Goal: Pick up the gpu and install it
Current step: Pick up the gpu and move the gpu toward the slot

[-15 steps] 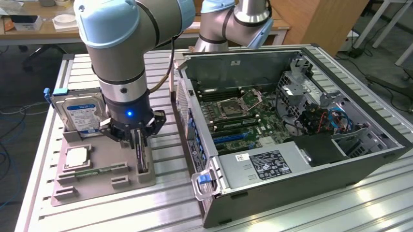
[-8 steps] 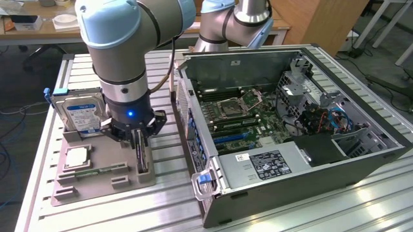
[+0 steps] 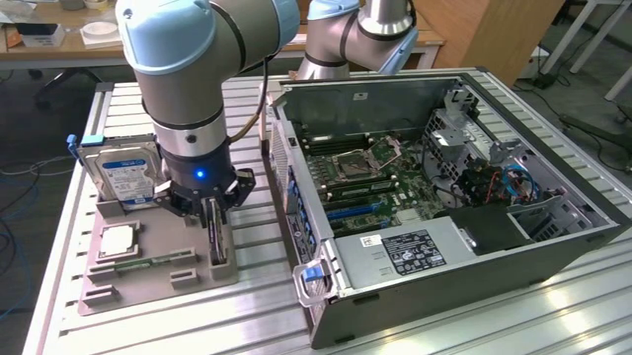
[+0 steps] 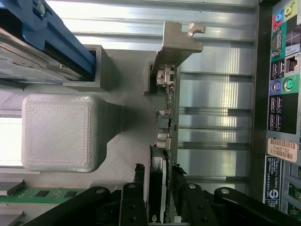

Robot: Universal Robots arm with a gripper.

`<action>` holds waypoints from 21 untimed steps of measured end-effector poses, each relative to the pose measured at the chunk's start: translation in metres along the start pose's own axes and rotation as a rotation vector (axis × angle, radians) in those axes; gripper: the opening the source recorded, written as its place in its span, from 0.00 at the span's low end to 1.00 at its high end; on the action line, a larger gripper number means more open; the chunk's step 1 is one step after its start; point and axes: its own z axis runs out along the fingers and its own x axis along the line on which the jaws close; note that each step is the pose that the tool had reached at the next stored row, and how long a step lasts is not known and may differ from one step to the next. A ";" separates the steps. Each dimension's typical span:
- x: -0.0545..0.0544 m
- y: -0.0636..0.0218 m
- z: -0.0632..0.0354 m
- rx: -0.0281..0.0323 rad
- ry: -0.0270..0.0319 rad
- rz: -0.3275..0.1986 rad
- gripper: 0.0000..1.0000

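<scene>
Gripper (image 3: pixel 215 216) (image 4: pixel 157 172) sits low over the gpu (image 3: pixel 218 248) (image 4: pixel 164 122), jaws parted, one finger each side w/ slim gaps, so we log it as not clamped. Card stands on edge in the grey holder (image 3: pixel 148 279) slot, beside the open PC case (image 3: pixel 445 244); hard drive (image 3: pixel 123 177) is at the holder's far end.

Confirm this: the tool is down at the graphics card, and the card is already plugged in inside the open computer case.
Not right. The tool is down at the graphics card, but the card stands on edge in the grey tray beside the open computer case, not plugged in inside it. The exterior view shows this.
</scene>
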 end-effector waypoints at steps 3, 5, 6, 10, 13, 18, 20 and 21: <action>0.000 0.0000 0.0000 0.0000 0.0000 0.000 0.36; 0.000 0.0000 0.0000 0.0000 0.0000 0.000 0.36; 0.000 0.0000 0.0000 0.0000 0.0000 0.000 0.36; 0.000 0.0000 0.0000 0.0000 0.0000 0.000 0.28; 0.000 0.0000 0.0000 0.0000 0.0000 0.000 0.28; 0.000 0.0000 0.0000 0.0000 0.0000 0.000 0.27; 0.000 0.0000 0.0000 0.0000 0.0000 0.000 0.27; 0.000 0.0000 0.0000 0.0000 0.0000 0.000 0.27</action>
